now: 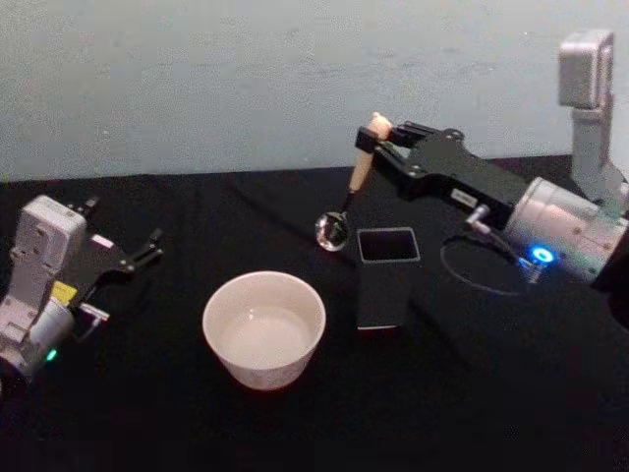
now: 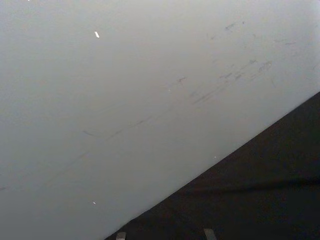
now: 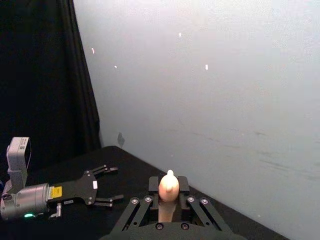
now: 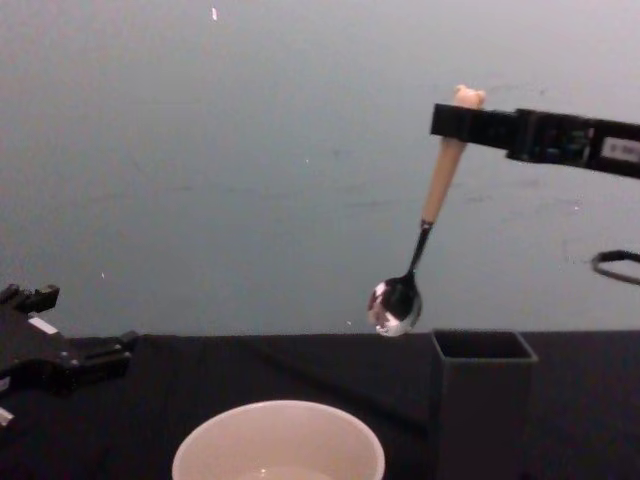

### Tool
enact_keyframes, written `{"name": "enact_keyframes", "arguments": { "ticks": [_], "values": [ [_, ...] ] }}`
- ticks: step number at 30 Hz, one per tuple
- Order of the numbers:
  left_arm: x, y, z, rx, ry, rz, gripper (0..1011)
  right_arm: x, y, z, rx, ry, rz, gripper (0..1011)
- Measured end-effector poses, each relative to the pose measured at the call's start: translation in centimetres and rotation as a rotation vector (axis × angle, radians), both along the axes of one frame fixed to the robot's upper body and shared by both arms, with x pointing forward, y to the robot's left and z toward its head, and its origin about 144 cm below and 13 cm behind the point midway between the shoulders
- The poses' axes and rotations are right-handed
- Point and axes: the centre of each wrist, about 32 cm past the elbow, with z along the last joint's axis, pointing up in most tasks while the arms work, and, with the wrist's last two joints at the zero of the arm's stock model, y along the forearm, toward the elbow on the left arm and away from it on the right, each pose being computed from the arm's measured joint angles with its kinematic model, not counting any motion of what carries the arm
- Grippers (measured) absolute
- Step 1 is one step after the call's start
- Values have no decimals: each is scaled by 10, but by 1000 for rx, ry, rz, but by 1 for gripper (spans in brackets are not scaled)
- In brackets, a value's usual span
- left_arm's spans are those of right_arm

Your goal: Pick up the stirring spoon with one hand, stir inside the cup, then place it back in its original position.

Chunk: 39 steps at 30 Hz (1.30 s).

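Grasp: the right gripper (image 1: 378,138) has its fingers clenched on the stirring spoon (image 1: 356,180) at the very top of the beige handle, with the bear head poking out just above them. The spoon hangs clear of the table (image 1: 511,393). In the chest view its long axis is tilted, so the shiny bowl lies at about 7 o'clock from the fingers. The bowl is in the air just beside the dark holder (image 1: 386,285), a little higher than its rim and not inside it. In the head view the cup (image 1: 263,329) lies at 7 o'clock from the bowl, apart and lower. Judgement: the coming move means carrying the bowl toward 7 o'clock, then down inside the rim. The left gripper (image 1: 126,236) is parked at 9 o'clock of the cup, fingers spread and holding nothing.
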Motion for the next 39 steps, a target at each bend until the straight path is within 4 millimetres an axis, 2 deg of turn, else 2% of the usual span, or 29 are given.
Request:
{"name": "enact_keyframes", "arguments": {
  "ticks": [16,29,39],
  "values": [
    [0,0,0,0,0,0,1001,-16,-35,-4,-23,-42,-46,221],
    [0,0,0,0,0,0,1001,-15,-39,-14,-66,-38,-81,221],
    [0,0,0,0,0,0,1001,-10,-34,-29,-86,12,-91,221]
  ]
}}
